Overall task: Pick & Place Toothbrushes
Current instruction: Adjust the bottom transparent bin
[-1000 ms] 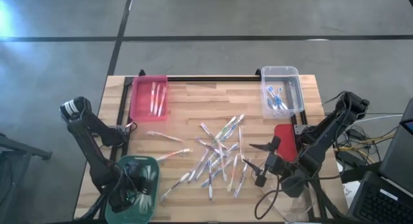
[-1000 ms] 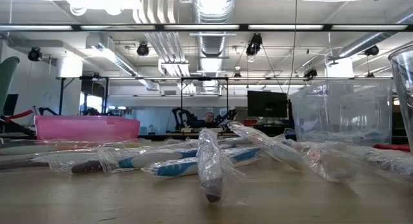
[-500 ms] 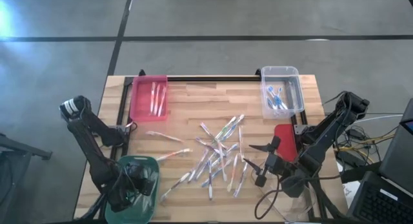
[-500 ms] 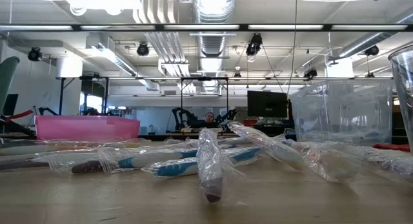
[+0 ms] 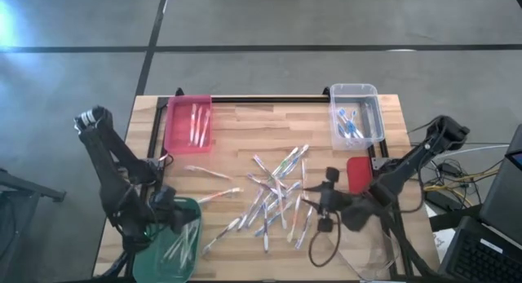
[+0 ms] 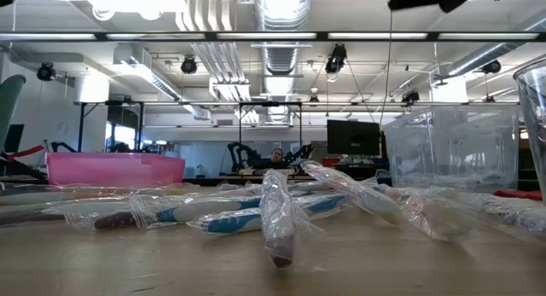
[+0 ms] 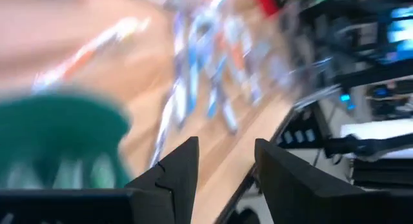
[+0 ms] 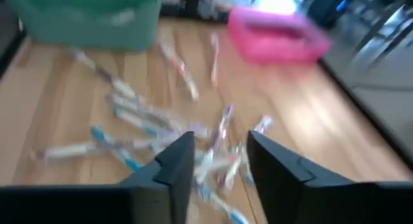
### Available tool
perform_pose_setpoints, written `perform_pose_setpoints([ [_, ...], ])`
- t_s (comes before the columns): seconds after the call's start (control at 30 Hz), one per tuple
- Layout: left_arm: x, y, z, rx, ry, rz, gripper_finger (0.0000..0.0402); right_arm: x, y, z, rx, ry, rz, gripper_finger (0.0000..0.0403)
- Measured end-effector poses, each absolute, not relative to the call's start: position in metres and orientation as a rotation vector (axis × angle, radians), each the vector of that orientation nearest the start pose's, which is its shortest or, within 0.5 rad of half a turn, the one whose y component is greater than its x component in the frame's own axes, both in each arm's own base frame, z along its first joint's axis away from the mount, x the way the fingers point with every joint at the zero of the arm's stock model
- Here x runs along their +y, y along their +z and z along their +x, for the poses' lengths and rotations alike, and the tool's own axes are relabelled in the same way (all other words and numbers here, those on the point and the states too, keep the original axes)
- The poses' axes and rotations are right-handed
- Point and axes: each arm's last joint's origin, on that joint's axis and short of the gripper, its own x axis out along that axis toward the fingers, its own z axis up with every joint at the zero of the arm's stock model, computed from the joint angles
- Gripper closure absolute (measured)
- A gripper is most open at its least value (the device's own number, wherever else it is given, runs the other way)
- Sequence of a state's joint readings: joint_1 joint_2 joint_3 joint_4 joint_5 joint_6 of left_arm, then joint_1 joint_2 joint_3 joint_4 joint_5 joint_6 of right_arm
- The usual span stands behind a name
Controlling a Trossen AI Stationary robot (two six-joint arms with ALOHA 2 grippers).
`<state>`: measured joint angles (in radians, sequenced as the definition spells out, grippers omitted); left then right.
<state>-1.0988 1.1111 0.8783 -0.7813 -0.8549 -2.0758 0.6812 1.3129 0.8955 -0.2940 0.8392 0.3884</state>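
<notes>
Wooden table with two bins along its far edge, toothbrushes heaped mid-surface. Left gripper over green bin, fingers apart, empty. Right gripper beside the heap, fingers apart.

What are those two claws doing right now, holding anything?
Left gripper: open and empty, above the green bin.
Right gripper: open and empty, over the loose toothbrushes.

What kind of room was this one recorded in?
Probably a lab or workshop in an open industrial space. The low view shows exposed ceiling ducts, a monitor and a person at far benches. The high view shows a wooden table on bare concrete floor.
</notes>
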Motion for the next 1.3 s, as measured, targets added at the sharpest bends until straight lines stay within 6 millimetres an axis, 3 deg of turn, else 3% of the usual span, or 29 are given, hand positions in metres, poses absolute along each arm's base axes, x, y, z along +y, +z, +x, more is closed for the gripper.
perform_pose_setpoints([
  [0.23, -0.158, 0.281, 0.109, 0.302, 0.338, -0.919, 0.0246, 0.116, 0.251, 0.215, 0.738, -0.216, -0.029, 0.0374],
  [0.3, -0.156, 0.283, 0.110, 0.256, 0.343, -0.856, 0.0246, 0.110, 0.247, 0.209, 0.830, -0.219, -0.015, 0.0388],
  [0.5, -0.151, 0.286, 0.113, 0.149, 0.379, -0.616, 0.0247, 0.098, 0.235, 0.186, 1.145, -0.248, 0.008, 0.0394],
  [0.67, -0.145, 0.288, 0.119, 0.085, 0.439, -0.505, 0.0248, 0.095, 0.232, 0.175, 1.294, -0.255, 0.055, 0.0394],
  [1.3, -0.137, 0.287, 0.129, 0.100, 0.492, -0.478, 0.0250, 0.094, 0.230, 0.151, 1.633, -0.298, 0.237, 0.0395],
])
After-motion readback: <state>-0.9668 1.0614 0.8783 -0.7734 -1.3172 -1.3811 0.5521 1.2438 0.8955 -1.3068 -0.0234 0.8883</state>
